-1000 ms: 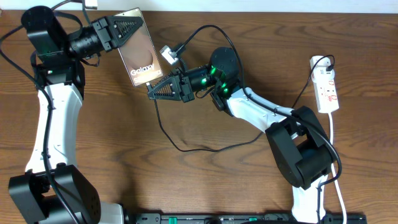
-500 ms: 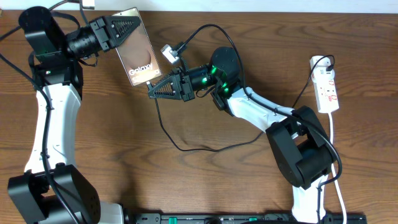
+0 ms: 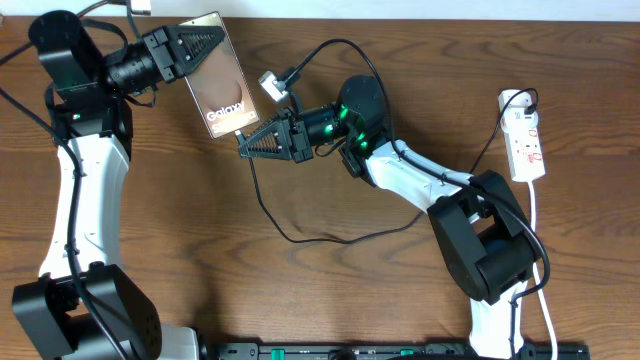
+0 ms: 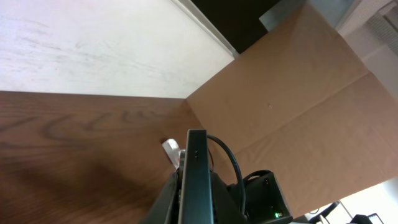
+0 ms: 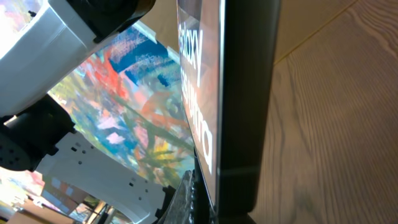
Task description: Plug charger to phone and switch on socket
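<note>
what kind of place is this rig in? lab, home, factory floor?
Probably a robotics lab bench: robot arms at a wooden table, one holding up a phone, a white socket at the table's edge, and plain cardboard sheeting behind.

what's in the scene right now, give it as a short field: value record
phone: held by the left gripper, shut on it
charger: cable end in the shut right gripper, right by the phone's lower end
plug seated: cannot tell
socket: far right on the table, switch too small to read
</note>
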`<action>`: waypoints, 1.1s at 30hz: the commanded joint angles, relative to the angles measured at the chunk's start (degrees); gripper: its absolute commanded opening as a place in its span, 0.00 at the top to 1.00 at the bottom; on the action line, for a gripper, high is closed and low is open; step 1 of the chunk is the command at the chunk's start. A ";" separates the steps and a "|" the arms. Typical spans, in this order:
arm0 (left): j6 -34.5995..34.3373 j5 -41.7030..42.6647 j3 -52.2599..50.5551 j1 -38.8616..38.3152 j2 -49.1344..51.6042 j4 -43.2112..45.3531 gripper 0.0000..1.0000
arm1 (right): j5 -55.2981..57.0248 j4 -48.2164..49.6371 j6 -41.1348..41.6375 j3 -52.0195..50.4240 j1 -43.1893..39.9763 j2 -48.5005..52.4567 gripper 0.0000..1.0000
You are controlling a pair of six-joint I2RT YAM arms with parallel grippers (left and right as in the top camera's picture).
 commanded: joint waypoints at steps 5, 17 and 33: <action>0.79 2.49 0.02 0.26 -0.22 0.07 0.92 | 6.45 0.66 0.83 0.55 -0.98 0.26 0.99; 0.76 0.96 0.02 0.15 -0.22 0.07 0.93 | 9.29 0.66 1.31 0.55 -0.98 0.26 0.99; 0.79 -0.94 0.02 -2.12 -0.22 0.04 0.93 | 12.26 0.66 1.70 0.55 -1.01 0.26 0.99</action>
